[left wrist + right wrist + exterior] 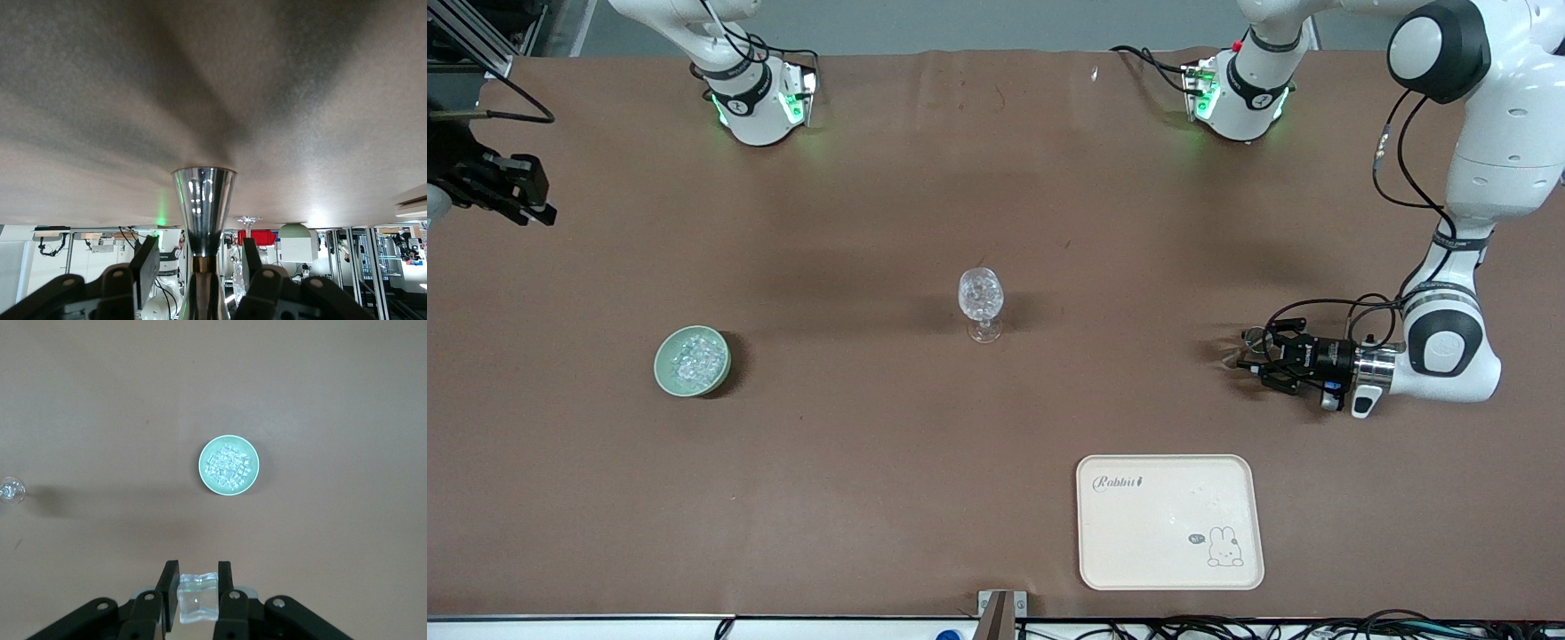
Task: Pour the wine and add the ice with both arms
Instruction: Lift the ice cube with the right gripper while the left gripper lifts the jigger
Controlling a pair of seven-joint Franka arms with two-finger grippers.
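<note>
A stemmed glass (981,300) full of ice stands mid-table; it also shows in the right wrist view (11,489). A green bowl (692,360) of ice sits toward the right arm's end and shows in the right wrist view (229,465). My right gripper (198,581) is shut on one clear ice cube (198,597), held high over the table near that bowl; it shows at the front view's edge (516,191). My left gripper (1250,355) lies low and level. Its fingers (148,267) stand open on either side of a shiny metal jigger (203,200), with gaps on both sides.
A cream tray (1169,520) with a rabbit print lies near the table's front edge, nearer the front camera than the left gripper. The arm bases (756,98) stand along the back edge. No wine bottle is in view.
</note>
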